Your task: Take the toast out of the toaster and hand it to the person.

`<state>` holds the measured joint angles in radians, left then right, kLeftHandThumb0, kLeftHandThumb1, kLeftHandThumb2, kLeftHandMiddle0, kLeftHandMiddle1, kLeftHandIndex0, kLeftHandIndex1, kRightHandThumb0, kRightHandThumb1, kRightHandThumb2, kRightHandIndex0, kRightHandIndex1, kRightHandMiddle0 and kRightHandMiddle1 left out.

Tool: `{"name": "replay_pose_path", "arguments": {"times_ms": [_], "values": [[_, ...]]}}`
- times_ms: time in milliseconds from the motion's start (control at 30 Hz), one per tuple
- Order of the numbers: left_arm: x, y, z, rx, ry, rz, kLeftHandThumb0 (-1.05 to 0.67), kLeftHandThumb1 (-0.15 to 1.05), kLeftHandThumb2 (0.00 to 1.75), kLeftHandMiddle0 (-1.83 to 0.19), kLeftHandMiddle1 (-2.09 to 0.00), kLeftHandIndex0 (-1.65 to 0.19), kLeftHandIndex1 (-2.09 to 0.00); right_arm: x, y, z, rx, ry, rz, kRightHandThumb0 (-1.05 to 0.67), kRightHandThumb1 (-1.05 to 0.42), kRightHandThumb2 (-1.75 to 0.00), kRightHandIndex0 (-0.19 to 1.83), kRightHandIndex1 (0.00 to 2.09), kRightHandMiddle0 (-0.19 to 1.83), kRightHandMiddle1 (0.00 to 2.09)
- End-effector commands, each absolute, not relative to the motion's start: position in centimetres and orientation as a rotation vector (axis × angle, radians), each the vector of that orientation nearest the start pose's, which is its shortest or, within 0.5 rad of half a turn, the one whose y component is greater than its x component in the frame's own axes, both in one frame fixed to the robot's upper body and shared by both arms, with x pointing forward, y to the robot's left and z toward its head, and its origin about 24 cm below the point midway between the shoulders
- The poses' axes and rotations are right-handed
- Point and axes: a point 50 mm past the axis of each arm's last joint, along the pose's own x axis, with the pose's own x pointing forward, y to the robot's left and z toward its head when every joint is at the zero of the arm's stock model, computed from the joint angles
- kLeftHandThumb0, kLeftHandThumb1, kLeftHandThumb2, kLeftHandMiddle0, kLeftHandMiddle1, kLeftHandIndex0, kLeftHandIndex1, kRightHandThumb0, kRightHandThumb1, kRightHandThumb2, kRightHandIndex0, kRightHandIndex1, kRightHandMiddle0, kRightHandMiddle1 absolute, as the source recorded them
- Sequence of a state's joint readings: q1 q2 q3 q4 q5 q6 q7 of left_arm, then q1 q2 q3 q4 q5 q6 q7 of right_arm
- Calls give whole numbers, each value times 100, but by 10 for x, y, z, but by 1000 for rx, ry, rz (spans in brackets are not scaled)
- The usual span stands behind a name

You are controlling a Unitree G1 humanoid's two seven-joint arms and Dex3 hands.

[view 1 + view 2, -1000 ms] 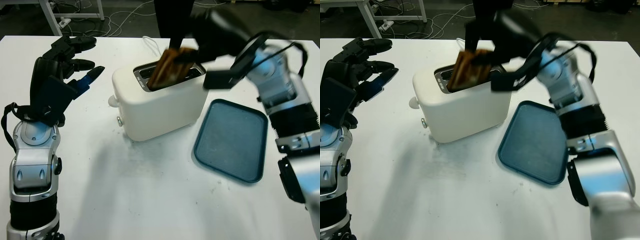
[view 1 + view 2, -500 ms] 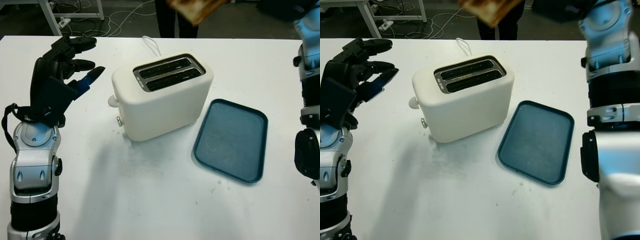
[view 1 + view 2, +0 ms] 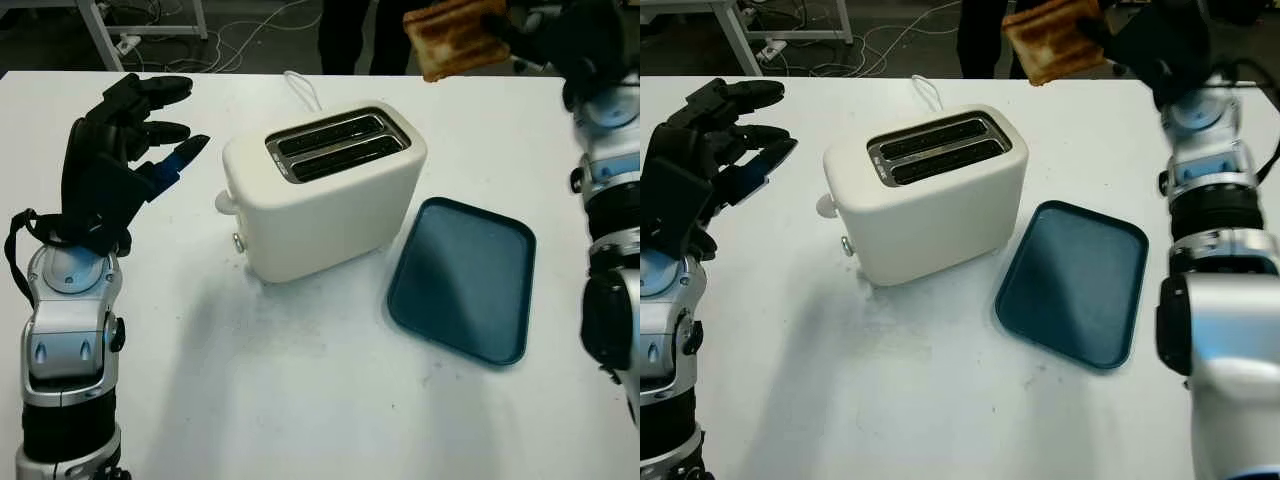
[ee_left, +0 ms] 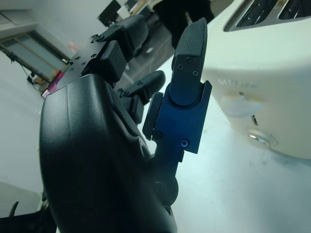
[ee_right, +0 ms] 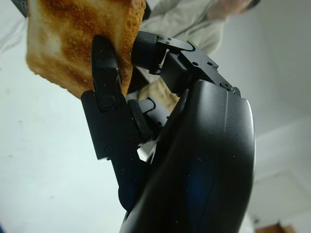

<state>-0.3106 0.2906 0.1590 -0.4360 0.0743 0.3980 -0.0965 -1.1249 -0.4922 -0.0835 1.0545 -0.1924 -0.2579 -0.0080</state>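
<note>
One slice of toast (image 3: 456, 37) is pinched in the right robot hand (image 3: 1150, 45), raised high above the far edge of the white surface (image 3: 300, 400) (browned face toward the camera). Below and to the left of that hand stands the cream toaster (image 3: 322, 190), both slots bare, with a dark blue tray (image 3: 462, 280) just beside it. The left robot hand (image 3: 112, 150) hovers open left of the toaster, holding nothing. A person (image 5: 184, 14) stands beyond the toast.
</note>
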Motion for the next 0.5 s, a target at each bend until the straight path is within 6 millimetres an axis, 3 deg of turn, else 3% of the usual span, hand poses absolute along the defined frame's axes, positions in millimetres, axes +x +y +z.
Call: {"name": "replay_pose_path", "arguments": {"times_ms": [0,133,467], "values": [[274,198,200,345,-366,50,-49,92,9,-38,-94,-45,-56,411,-240,228,-404,-272,-211,-19,-92,-37,83,175,48,174],[274,199,199,348,-370,48,-49,92,8,-38,-95,-45,-56,411,-241,216,-272,-237,-192,-9,-92,-42,86,175,49,174],[276,198,198,345,-366,49,-48,92,8,-37,-96,-44,-58,412,-239,194,-78,-166,-176,-7,-92,-52,77,175,41,175]]}}
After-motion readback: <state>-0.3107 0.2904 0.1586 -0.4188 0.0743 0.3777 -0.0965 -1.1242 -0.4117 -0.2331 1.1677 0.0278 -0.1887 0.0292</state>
